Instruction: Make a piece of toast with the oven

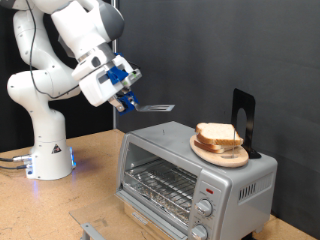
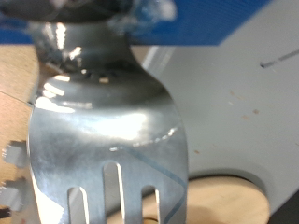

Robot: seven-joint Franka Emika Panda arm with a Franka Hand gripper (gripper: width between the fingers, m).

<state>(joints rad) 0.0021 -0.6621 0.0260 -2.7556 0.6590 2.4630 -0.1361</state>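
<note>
Atop oven (image 1: 170, 135): gripper (image 1: 127, 100), toast (image 1: 221, 136) apart.

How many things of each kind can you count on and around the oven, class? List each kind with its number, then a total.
Oven: 1
Oven knobs: 2
Wooden plate on top of the oven: 1
Bread slices on the plate: 2 or 3, hard to separate
Black stand on the oven: 1
Metal spatula in the gripper: 1
Total: 8 or 9
</note>
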